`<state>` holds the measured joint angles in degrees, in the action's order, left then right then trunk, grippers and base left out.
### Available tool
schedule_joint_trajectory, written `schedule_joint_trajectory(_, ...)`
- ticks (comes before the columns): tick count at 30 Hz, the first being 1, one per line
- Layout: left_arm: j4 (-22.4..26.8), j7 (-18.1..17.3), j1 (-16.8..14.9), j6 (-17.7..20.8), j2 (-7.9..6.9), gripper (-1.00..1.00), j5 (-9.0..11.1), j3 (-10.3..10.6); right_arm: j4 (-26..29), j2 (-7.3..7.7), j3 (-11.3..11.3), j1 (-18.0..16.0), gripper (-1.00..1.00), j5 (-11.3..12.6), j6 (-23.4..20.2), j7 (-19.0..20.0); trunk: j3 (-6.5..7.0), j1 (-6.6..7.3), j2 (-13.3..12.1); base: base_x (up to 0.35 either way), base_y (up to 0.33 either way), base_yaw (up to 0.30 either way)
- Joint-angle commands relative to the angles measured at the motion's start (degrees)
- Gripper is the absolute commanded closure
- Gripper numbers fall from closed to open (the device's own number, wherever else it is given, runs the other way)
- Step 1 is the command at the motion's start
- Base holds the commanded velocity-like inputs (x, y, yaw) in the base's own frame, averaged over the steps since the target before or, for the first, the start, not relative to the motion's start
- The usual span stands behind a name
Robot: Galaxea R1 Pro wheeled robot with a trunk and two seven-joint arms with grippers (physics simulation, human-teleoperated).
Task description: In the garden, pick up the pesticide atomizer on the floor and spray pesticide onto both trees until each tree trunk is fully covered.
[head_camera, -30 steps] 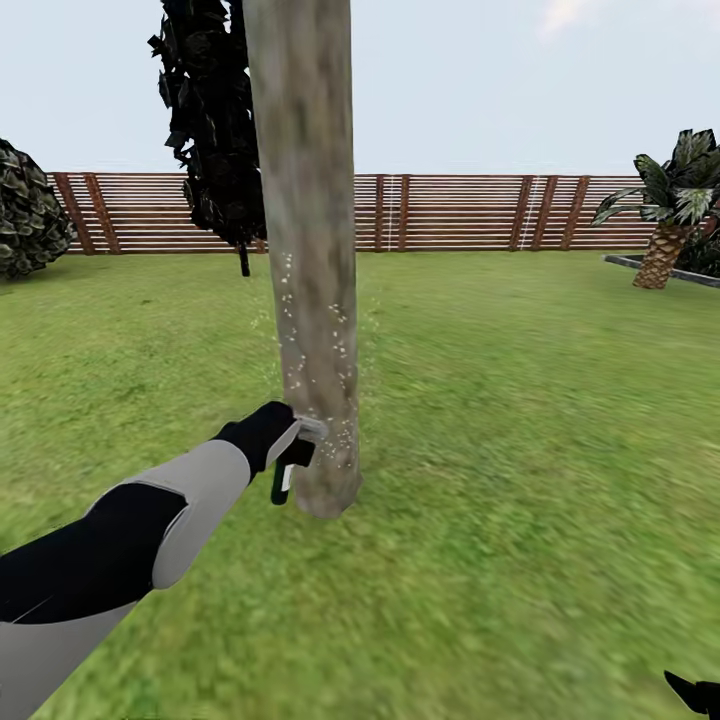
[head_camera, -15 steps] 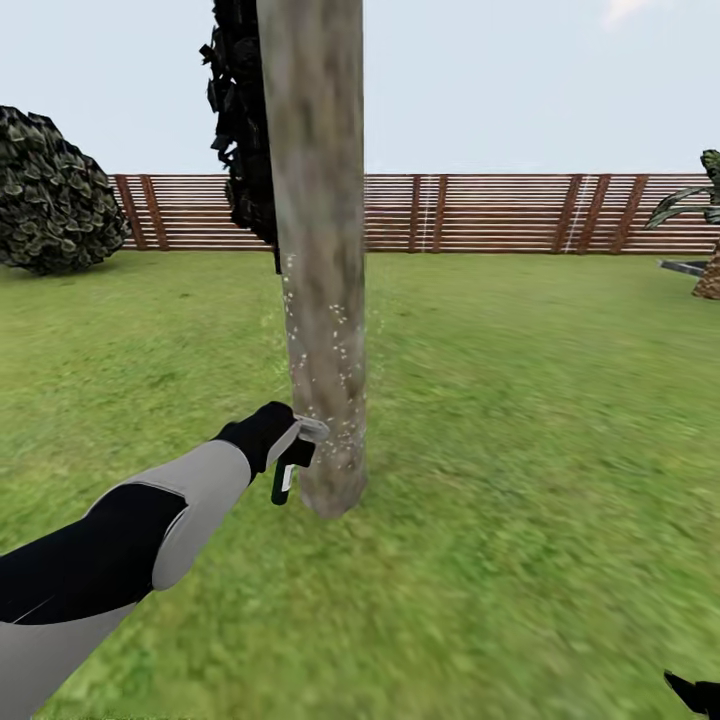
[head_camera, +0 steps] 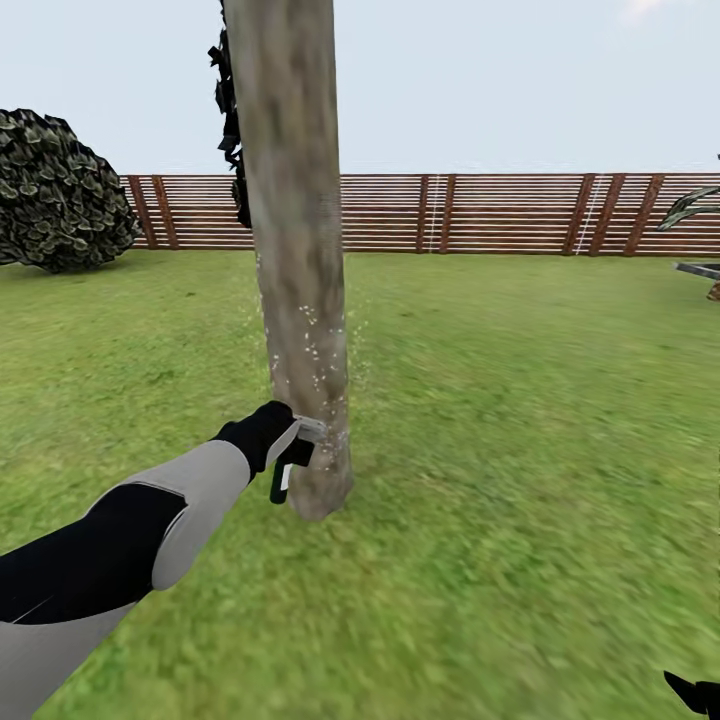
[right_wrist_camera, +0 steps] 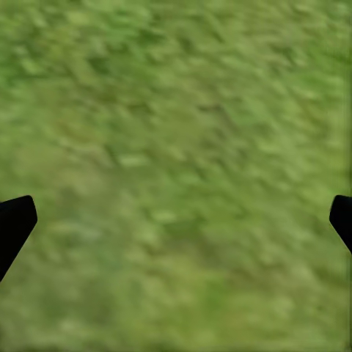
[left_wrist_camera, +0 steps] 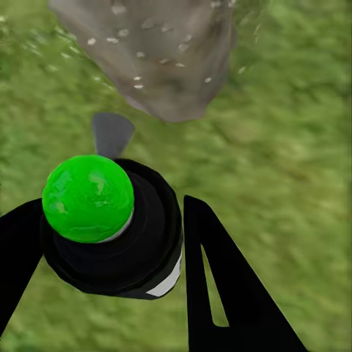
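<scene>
Low on the lawn (head_camera: 520, 480), the left end effector (head_camera: 290, 452) is clenched around the pesticide atomizer (left_wrist_camera: 110, 227) (green cap, black body), held just beside the base of the tree trunk (head_camera: 295, 300). White droplets fleck the trunk's lower part. The right end effector (right_wrist_camera: 176, 220) hangs released over grass, fingertips (right_wrist_camera: 15, 220) wide apart. A slatted fence (head_camera: 480, 213) borders the garden behind.

No legible text or labels
</scene>
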<state>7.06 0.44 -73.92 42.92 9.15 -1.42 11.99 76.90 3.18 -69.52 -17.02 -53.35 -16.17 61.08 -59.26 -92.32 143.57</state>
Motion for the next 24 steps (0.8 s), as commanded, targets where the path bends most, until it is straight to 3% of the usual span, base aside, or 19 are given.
schedule_joint_trajectory(1,1.7,0.1,0.0,0.3,-0.01,1.00,-0.1,0.0,0.0,-0.01,0.0,0.0,-1.00,0.0,0.0,0.0,0.00,0.00,0.0,0.000,-0.014,0.000)
schedule_joint_trajectory(4,7.6,0.2,0.0,3.6,-0.08,1.00,-0.2,-0.1,0.0,-0.01,0.0,0.0,-1.00,0.0,0.0,0.0,0.00,0.00,0.0,0.000,-0.005,0.000)
schedule_joint_trajectory(6,15.6,0.2,-0.1,11.1,-0.10,1.00,-0.2,-0.1,0.0,0.00,0.0,0.0,-1.00,0.0,0.0,0.0,0.00,0.00,0.0,0.000,-0.001,0.000)
schedule_joint_trajectory(7,18.3,0.2,-0.2,12.6,-0.10,1.00,-0.3,-0.1,0.0,-0.01,0.0,0.0,-1.00,0.0,0.0,0.0,0.00,0.00,0.0,0.000,0.000,0.000)
schedule_joint_trajectory(12,20.2,0.3,-1.3,13.8,-0.10,1.00,-0.5,-0.1,0.0,0.03,0.0,0.0,-1.00,0.0,0.0,0.0,0.00,0.00,0.0,0.000,0.000,0.000)
schedule_joint_trajectory(19,20.0,0.3,-7.4,13.9,-0.25,1.00,-0.3,-0.2,0.0,0.03,0.0,0.0,-1.00,0.0,0.0,0.0,0.00,0.00,0.0,0.000,0.000,0.000)
schedule_joint_trajectory(24,18.4,0.3,-14.4,14.2,-0.44,1.00,-0.3,-0.2,0.0,0.03,0.0,0.0,-1.00,0.0,0.0,0.0,0.00,0.00,0.0,0.000,0.000,0.000)
